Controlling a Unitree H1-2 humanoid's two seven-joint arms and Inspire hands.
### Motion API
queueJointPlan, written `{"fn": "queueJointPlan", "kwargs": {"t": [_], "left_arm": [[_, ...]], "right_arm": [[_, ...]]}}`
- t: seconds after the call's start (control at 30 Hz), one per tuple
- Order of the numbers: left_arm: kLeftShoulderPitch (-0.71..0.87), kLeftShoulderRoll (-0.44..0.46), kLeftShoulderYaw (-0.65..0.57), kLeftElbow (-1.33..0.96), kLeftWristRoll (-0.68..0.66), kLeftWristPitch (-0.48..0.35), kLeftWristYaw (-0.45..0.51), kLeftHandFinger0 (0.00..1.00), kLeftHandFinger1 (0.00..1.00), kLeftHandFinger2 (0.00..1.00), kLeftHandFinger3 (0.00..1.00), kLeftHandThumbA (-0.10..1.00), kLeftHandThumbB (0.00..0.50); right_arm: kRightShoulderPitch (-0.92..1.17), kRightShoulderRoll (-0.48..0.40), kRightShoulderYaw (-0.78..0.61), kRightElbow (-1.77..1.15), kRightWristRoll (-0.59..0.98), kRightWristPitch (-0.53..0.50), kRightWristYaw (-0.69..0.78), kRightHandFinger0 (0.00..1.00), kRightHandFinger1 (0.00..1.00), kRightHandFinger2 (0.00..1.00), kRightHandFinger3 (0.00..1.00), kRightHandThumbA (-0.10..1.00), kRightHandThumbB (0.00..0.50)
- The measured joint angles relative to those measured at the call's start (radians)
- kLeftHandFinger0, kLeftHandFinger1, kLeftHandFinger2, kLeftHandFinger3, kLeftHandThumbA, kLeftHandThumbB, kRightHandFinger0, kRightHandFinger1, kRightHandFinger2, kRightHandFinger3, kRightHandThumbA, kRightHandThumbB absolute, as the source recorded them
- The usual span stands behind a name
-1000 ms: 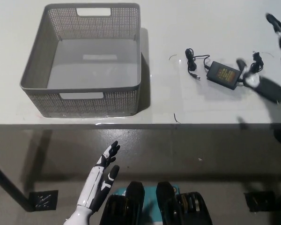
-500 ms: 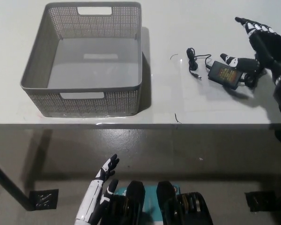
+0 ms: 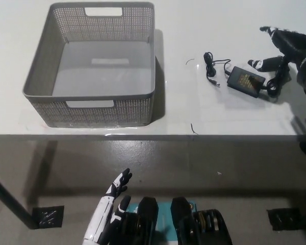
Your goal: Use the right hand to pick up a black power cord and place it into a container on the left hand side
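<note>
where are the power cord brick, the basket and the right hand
power cord brick (image 3: 245, 81), head view, middle of its top face
basket (image 3: 89, 94), head view, near rim
right hand (image 3: 285, 47), head view, middle of the hand

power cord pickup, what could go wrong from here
The right hand is open at the far end of the power cord, off its adapter brick, so a grasp might catch only loose cable and let the brick swing. The thin plug lead trails left and may snag. The basket sits well to the left, a long carry.

The right hand (image 3: 288, 48) hides the cord's (image 3: 273, 81) far end.
</note>
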Motion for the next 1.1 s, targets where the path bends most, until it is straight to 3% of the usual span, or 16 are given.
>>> {"fn": "queueJointPlan", "kwargs": {"t": [0.13, 0.33, 0.87, 1.1], "left_arm": [[-0.006, 0.0, 0.0, 0.0, -0.001, 0.001, -0.001, 1.0, 1.0, 1.0, 1.0, 1.0, 0.001], [-0.007, 0.0, 0.0, -0.001, -0.002, 0.002, -0.002, 1.0, 1.0, 1.0, 1.0, 1.0, 0.002], [-0.027, 0.0, 0.001, 0.003, -0.005, 0.008, -0.003, 1.0, 1.0, 1.0, 1.0, 1.0, 0.004], [-0.038, 0.0, 0.002, 0.009, -0.006, 0.008, -0.003, 1.0, 1.0, 1.0, 1.0, 1.0, 0.009]], "right_arm": [[-0.004, 0.0, 0.0, 0.027, 0.008, 0.001, 0.015, 1.0, 1.0, 1.0, 1.0, 0.79, 0.5], [-0.008, 0.001, -0.015, 0.037, 0.039, 0.001, 0.043, 1.0, 1.0, 1.0, 1.0, 0.75, 0.5], [-0.018, 0.009, -0.084, 0.036, 0.167, -0.002, 0.149, 1.0, 1.0, 1.0, 1.0, 0.82, 0.5], [-0.065, 0.042, -0.084, 0.137, 0.192, -0.028, 0.161, 1.0, 1.0, 1.0, 1.0, 0.79, 0.5]]}}
